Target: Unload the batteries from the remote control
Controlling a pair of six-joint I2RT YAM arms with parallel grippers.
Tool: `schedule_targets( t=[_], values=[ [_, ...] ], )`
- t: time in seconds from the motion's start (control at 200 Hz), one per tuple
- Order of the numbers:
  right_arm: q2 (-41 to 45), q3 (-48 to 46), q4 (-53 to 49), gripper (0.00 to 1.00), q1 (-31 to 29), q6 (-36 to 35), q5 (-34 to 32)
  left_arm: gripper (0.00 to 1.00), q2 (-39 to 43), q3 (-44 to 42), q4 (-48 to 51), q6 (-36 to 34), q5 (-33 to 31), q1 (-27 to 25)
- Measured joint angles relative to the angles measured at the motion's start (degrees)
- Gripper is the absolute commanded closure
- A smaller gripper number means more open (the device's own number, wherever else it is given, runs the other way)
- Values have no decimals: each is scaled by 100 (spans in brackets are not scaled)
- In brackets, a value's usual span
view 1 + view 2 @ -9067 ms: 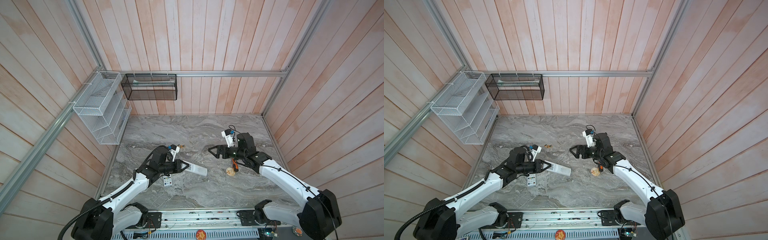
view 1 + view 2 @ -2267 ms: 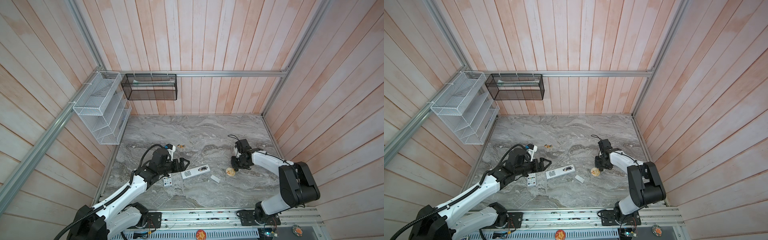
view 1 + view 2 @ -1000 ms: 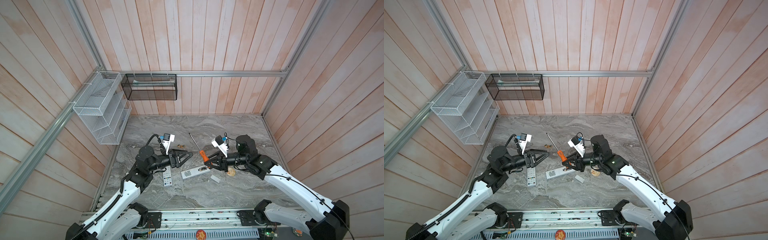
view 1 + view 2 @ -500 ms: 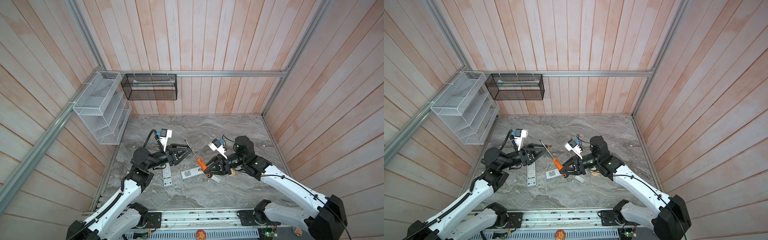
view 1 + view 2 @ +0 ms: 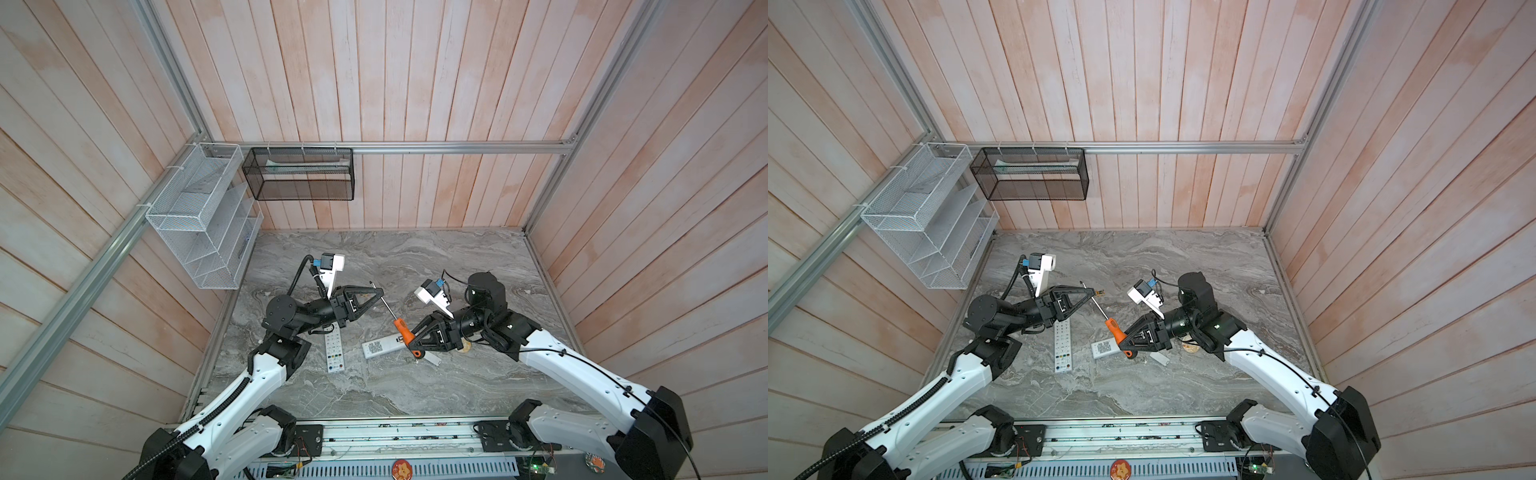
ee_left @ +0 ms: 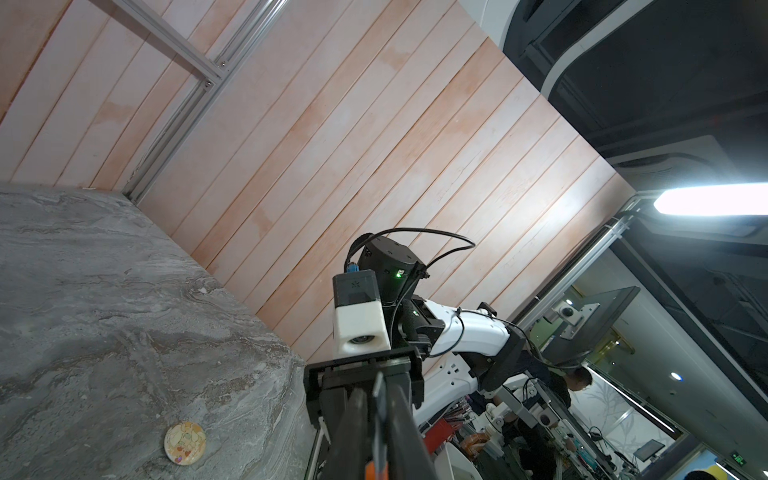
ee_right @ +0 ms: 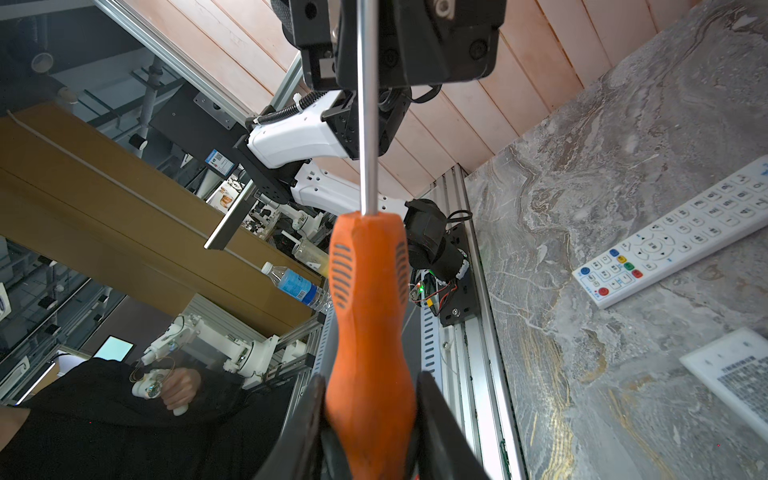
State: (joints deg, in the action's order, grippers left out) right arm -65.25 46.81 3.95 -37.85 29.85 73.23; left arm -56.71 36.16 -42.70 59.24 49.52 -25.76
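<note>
We are clamping our right hand [image 5: 410,341] on the orange-handled steel screwdriver [image 5: 401,327]; our left hand [image 5: 379,294] is pinching its shaft; the white rectangular remote control [image 5: 377,347] is lying at lower centre; where the batteries are, we cannot tell.

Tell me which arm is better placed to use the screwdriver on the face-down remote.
Right, probably: the right gripper holds the screwdriver by its orange handle near the face-down remote; the left gripper only pinches the thin shaft.

Left tool [image 5: 380,294], wide a second ago, now tight on the screwdriver [image 5: 402,329] shaft
</note>
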Motion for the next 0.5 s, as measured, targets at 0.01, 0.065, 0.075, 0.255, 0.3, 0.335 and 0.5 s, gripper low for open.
schedule_targets(
  t=[0.01, 0.065, 0.075, 0.255, 0.3, 0.335, 0.5],
  values=[
    [-9, 0, 2, 99, 0, -2, 2, 98, 0, 0, 9, 7, 0, 0],
    [-48, 0, 24, 99, 0, -28, 22, 100, -4, 0, -7, 20, 7, 0],
    [-55, 0, 24, 99, 0, -26, 26, 100, -7, 0, 0, 15, 7, 0],
    [-103, 7, 4, 91, 0, -116, 26, 100, -11, 0, 79, -7, -4, 11],
    [-105, 7, -42, 78, 0, -149, 4, 100, -11, 0, 129, -11, -24, 11],
    [-107, 15, -101, 66, 11, -190, -33, 100, -11, 0, 195, -13, -55, 15],
    [-13, 74, -376, 20, 352, -382, -658, 100, -13, 105, 879, -72, -496, 46]
  ],
)
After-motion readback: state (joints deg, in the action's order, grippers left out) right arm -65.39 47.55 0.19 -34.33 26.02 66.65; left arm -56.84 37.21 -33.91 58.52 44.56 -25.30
